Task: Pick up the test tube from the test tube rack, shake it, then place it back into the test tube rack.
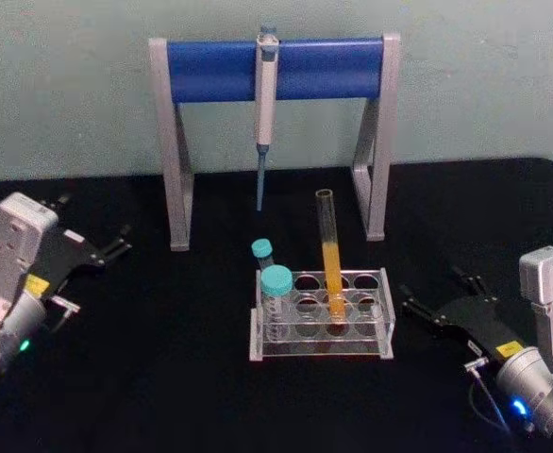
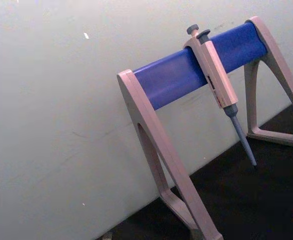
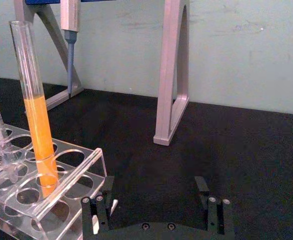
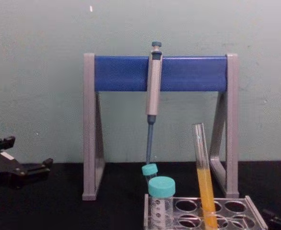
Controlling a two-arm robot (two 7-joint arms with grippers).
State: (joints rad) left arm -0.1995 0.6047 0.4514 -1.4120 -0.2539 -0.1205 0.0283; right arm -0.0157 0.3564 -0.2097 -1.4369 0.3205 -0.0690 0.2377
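On your far left, the left pincer [image 1: 116, 247] hangs low over the black counter [image 1: 163, 377], well apart from the rack and pointing toward the middle; its fingers look spread with nothing between them, so treat it as parked.

Behind the work stands the pipette stand [image 1: 275, 68], its blue bar carrying a grey pipette [image 1: 266, 94] that hangs tip down — kept back near the wall, where it leaves the space over the rack free.

Moving right, the rack [image 1: 322, 323] sits on the counter between the two arms. Two teal-capped tubes [image 1: 276, 283] occupy its left holes. The test tube [image 1: 330, 255] stands in a hole near the middle of the rack, leaning slightly, orange liquid filling its lower half and the open mouth up; the bare glass above the liquid rises well clear of the rack, which is likely your best place to grip.

Farther right, the right pincer [image 1: 437, 304] lies near the rack's right end, aimed at it. In the right wrist view its fingers [image 3: 97, 210] stand wide apart and empty, the tube off to one side ahead of them — not yet between them.

By my reading nothing is lifted yet: the right arm is the nearer one, and you would need to raise it and bring it in around the upper glass.
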